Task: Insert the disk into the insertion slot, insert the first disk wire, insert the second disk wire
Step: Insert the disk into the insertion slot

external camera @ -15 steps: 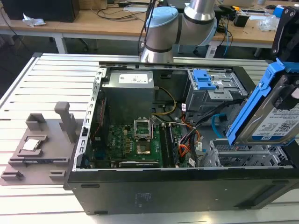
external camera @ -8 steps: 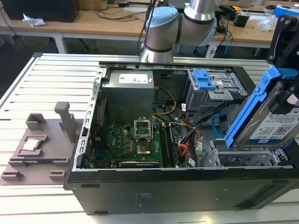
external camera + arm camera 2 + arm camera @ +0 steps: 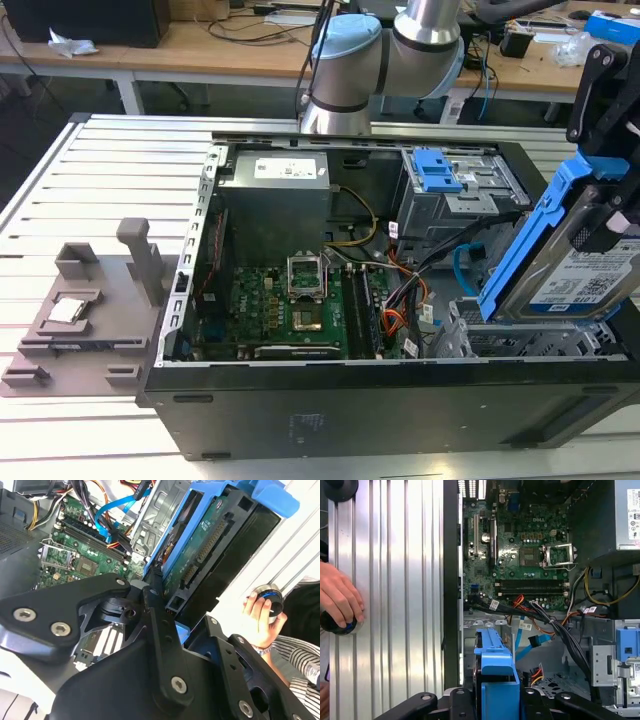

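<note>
Slatted metal tabletop (image 3: pixel 100 200); at three o'clock in the exterior view, the black gripper (image 3: pixel 598 225) clamps a tilted blue-framed silver-grey disk (image 3: pixel 590 282) over the perforated silver insertion slot (image 3: pixel 520 345)

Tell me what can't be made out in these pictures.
Silver-grey hard drive in a bright blue plastic frame: the exterior view's right edge cuts off one end.
Silver perforated sheet-metal drive cage: that drive covers part of it in the exterior view.
Small dark round object under a person's hand: partly covered in both wrist views, so I cannot tell what it is.
</note>
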{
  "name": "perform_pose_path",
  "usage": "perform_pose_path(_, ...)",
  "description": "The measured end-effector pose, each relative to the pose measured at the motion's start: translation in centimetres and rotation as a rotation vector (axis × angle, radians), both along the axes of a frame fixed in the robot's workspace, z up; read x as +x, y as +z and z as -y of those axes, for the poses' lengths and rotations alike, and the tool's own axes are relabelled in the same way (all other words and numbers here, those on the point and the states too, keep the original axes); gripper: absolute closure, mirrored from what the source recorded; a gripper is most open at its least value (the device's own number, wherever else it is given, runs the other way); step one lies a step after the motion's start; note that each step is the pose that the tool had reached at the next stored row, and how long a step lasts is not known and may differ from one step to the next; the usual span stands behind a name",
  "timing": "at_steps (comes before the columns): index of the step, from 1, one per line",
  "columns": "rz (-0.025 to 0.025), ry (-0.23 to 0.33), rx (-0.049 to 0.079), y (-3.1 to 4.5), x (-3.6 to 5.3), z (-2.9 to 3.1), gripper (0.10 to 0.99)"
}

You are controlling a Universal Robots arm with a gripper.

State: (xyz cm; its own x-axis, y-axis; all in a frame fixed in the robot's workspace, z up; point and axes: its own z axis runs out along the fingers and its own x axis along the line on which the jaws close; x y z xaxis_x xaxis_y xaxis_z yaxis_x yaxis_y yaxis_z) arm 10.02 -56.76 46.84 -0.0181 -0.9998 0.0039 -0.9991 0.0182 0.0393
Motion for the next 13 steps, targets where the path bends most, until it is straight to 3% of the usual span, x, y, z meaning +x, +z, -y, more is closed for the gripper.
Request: perform_pose_path(13, 0.0, 0.0, 0.0, -1.01, 0.0, 0.0, 0.722)
